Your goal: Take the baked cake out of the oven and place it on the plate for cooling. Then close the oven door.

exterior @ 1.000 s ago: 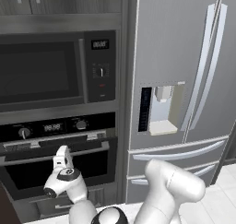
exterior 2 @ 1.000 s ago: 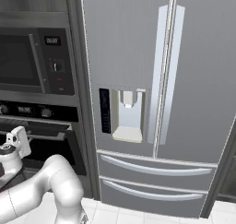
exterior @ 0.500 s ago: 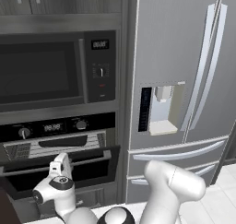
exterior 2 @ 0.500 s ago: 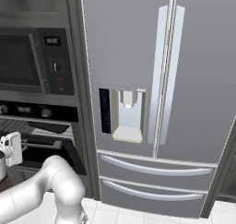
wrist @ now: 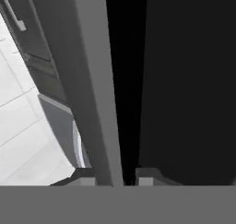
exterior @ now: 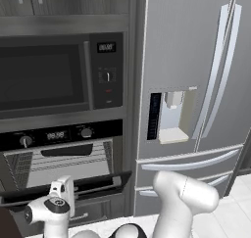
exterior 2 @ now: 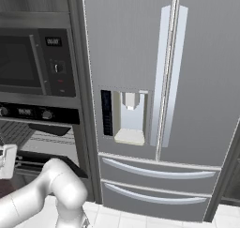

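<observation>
The oven (exterior: 61,154) sits below the microwave (exterior: 54,75), in the dark column left of the fridge (exterior: 196,85). Its door (exterior: 98,182) hangs part-way down, tilted out from the top, and the lit cavity behind shows wire racks (exterior: 63,164); whether a cake lies on them cannot be told. Two knobs and a small display run along the panel above the opening.

The gripper (wrist: 115,176) is at the door's top edge, low on the left of the left base view. In the hand view its two finger tips (wrist: 83,177) stand close together on either side of a grey bar, the door handle (wrist: 94,89), pinching it; the dark door face lies to the right of the bar. The hand (exterior: 61,195) points toward the door, wrist bent, with the white forearm running low from the elbow (exterior: 184,195) in front of the fridge drawers. In the right base view the hand (exterior 2: 7,161) is at the left edge, by the door's edge.

The fridge's dispenser (exterior: 171,115) is well to the right of the oven.
</observation>
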